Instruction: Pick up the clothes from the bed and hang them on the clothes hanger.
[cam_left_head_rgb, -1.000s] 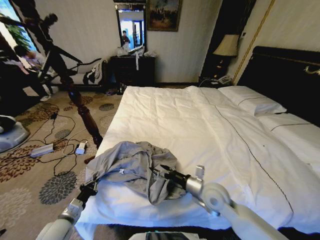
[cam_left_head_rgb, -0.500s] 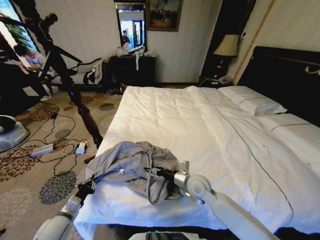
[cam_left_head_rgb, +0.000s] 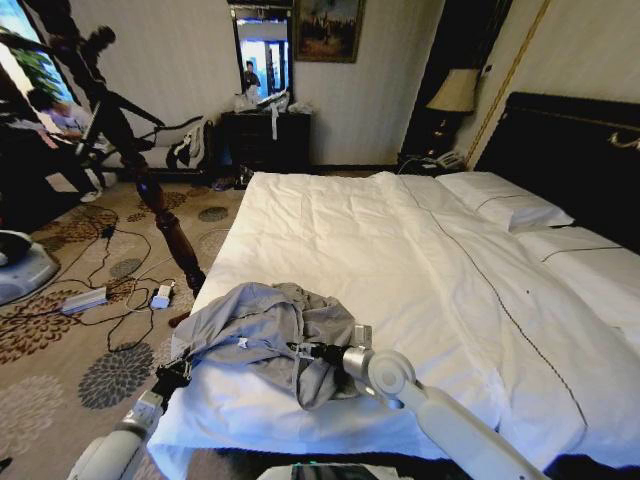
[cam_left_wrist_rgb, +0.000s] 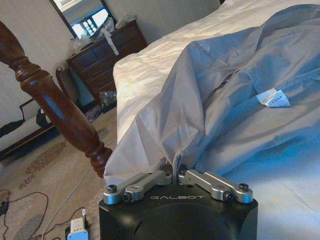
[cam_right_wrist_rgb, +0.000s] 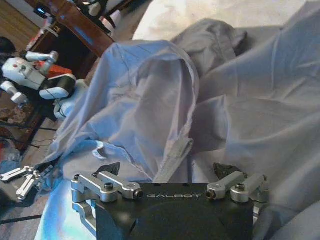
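The clothes (cam_left_head_rgb: 262, 332) lie crumpled in a grey-blue heap near the foot corner of the bed (cam_left_head_rgb: 400, 260). My left gripper (cam_left_head_rgb: 176, 378) is at the heap's hanging edge beside the mattress corner. In the left wrist view its fingers (cam_left_wrist_rgb: 150, 180) are pinched on a fold of the clothes (cam_left_wrist_rgb: 235, 95). My right gripper (cam_left_head_rgb: 301, 350) reaches into the heap from the bed side. It stands open in the right wrist view (cam_right_wrist_rgb: 167, 167), with a ridge of the clothes (cam_right_wrist_rgb: 150, 95) between its spread fingers. The clothes hanger is out of view.
A dark wooden bedpost (cam_left_head_rgb: 165, 225) stands just left of the bed's corner, close to my left arm. Cables and a white adapter (cam_left_head_rgb: 161, 296) lie on the patterned carpet. Pillows (cam_left_head_rgb: 505, 205) and a black headboard (cam_left_head_rgb: 575, 150) are at the far right.
My right arm has moved down, pushing its gripper deeper into the clothes. The left arm has dropped back slightly, still holding the edge.
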